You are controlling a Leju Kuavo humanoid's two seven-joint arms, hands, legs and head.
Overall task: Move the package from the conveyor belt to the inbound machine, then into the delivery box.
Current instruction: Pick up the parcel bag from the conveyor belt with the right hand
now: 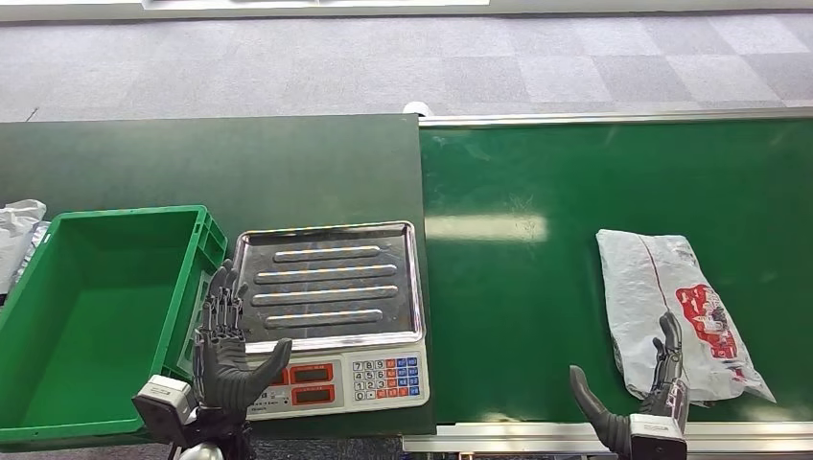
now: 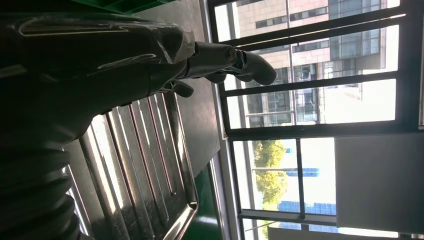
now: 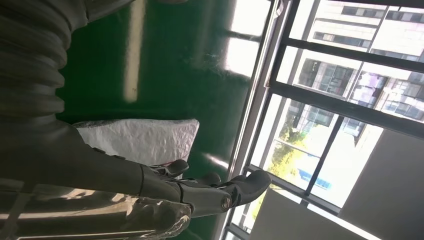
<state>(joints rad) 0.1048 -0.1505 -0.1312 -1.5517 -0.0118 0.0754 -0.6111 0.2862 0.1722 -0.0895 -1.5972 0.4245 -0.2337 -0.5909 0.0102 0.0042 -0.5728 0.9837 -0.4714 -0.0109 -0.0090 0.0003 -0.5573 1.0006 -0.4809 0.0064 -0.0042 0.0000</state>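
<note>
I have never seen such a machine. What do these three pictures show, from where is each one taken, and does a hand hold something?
This is a humanoid robot with two arms. The wide picture comes from its head, looking down. The left hand hovers open beside the silver ribbed weighing scale, next to the green plastic crate. The right hand is open beside the white plastic mail package with red print, which lies on the dark green conveyor belt. The other two pictures come from cameras at the wrists and are turned. Neither hand holds anything.

Bare belt (image 1: 518,316) between scale (image 1: 331,316) and package (image 1: 671,307)
</note>
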